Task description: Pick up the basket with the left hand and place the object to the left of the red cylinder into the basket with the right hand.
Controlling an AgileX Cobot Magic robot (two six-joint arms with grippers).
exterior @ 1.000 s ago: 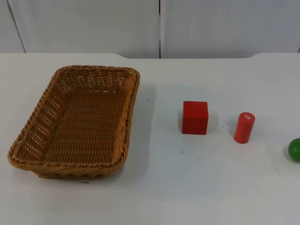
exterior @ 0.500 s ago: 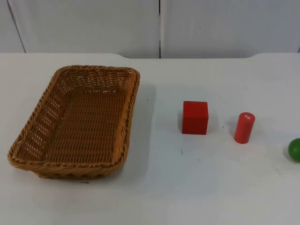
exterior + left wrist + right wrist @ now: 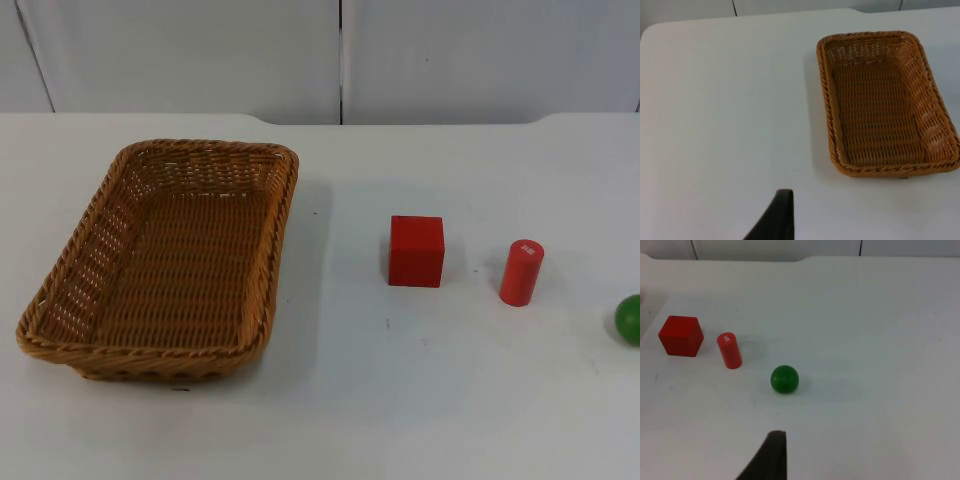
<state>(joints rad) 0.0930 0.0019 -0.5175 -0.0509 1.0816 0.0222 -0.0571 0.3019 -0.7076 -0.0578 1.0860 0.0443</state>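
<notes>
The red cube (image 3: 416, 251) sits on the white table (image 3: 400, 400) right of the frame's centre in the top view, just left of the upright red cylinder (image 3: 521, 272) and apart from it. A green ball (image 3: 629, 319) lies at the right edge, beyond the cylinder. The wicker basket (image 3: 160, 262) rests empty on the left half of the table, well apart from the cube. The left pincer (image 3: 777, 215) hangs above the table near the basket, and the right pincer (image 3: 771, 455) near the ball; whether either is apart or together, I cannot tell.
</notes>
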